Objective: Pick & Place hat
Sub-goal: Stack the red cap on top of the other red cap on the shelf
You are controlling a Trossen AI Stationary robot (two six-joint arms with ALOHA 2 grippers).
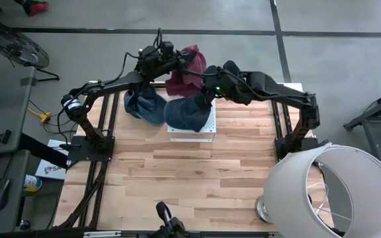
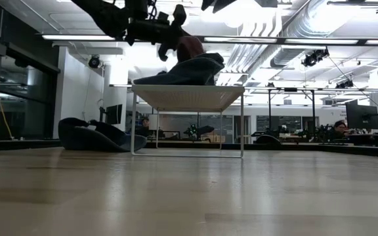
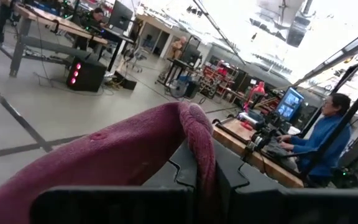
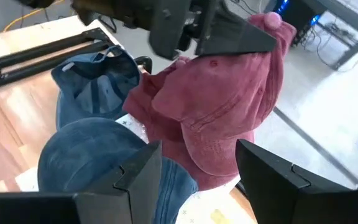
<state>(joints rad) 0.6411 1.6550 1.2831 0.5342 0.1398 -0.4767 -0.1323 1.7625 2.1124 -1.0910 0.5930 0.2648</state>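
A maroon hat [image 1: 185, 74] hangs at the table's far edge from my shut left gripper [image 1: 169, 61]. It hangs over a blue hat [image 1: 189, 111] that sits crown up on a white stand [image 1: 207, 125]. A second blue hat [image 1: 144, 106] lies upside down on the table left of the stand. My right gripper [image 4: 194, 180] is open beside the maroon hat's right side. Its fingers [image 4: 135, 177] stand on either side of the hat's lower part, and I cannot tell whether they touch it. My left gripper pinches a fold of the maroon hat's crown [image 3: 199, 140] between its two fingers, close to the top button [image 4: 269, 20]. The fingers come about level from the table's left. The hat hangs below them, slack, its lower end [image 4: 210, 168] close over the blue hat on the stand.
A large white lampshade [image 1: 339, 192] stands at the table's near right corner. Black frame rails [image 1: 98, 125] run along the table's left and right sides. Bare wood [image 1: 190, 178] lies on the near side of the stand.
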